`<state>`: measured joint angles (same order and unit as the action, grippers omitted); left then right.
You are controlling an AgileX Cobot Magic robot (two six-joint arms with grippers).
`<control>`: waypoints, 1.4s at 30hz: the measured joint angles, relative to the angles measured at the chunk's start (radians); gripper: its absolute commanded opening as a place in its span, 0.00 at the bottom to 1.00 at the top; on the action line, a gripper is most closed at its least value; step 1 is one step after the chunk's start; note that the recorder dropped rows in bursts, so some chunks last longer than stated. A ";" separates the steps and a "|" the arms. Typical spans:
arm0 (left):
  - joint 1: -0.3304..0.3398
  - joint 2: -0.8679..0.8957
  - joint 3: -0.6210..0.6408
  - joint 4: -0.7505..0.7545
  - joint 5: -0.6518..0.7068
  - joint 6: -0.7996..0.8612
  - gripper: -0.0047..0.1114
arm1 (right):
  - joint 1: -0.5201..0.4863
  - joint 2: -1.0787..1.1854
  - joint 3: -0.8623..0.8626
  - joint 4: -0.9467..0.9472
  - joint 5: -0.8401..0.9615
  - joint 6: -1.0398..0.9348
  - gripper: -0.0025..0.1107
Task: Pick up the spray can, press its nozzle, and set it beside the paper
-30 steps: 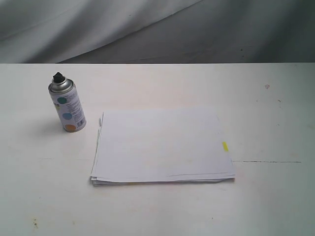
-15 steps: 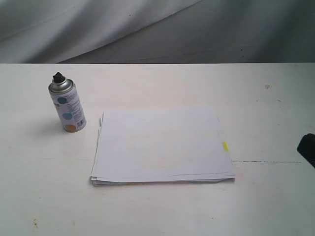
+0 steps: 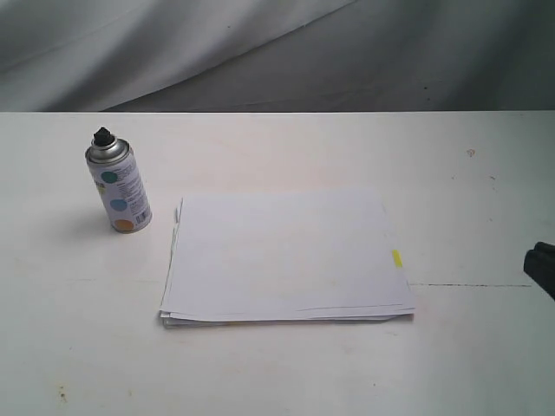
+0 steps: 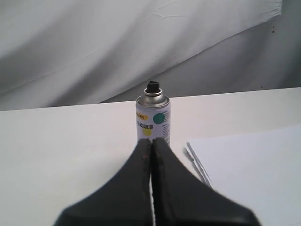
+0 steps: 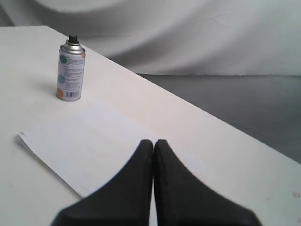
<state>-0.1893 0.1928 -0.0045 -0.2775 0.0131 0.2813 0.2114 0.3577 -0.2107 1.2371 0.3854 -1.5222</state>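
**R gripper (image 5: 153, 141) now in at right edge**

Wasn't in view 1 s ago. Its fingers are pressed together, L gripper (image 4: 151, 140) same. Spray can (image 3: 119, 186) unmoved: upright, far left on table (image 3: 260, 147), nozzle (image 3: 103, 135) on top, near paper (image 3: 286, 256), not touching.

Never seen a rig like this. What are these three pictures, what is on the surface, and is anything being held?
This is a two-armed robot at a white table. One picture looks at the table from outside. The other two come from wrist cameras, each looking out past its own black claw: the left gripper and the right gripper. Both are shut and hold nothing. On the table a spray can stands upright, and apart from it lies a flat stack of paper.
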 measured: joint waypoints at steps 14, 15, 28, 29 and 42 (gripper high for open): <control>0.000 0.000 0.000 0.022 0.017 0.007 0.04 | 0.000 0.000 0.204 0.283 -0.030 -0.280 0.02; 0.000 0.000 0.000 0.022 0.019 0.007 0.04 | 0.000 0.000 0.206 0.306 -0.033 -0.285 0.02; 0.000 0.000 0.000 0.022 0.021 0.007 0.04 | 0.000 0.000 0.208 0.434 -0.074 -0.311 0.02; 0.000 0.000 0.000 0.022 0.021 0.007 0.04 | 0.000 0.000 0.208 0.434 -0.076 -0.311 0.02; 0.000 0.000 0.000 0.022 0.021 0.007 0.04 | 0.000 0.000 0.208 0.435 -0.079 -0.313 0.02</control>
<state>-0.1893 0.1928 -0.0045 -0.2557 0.0342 0.2887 0.2114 0.3577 -0.0029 1.6726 0.3068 -1.8353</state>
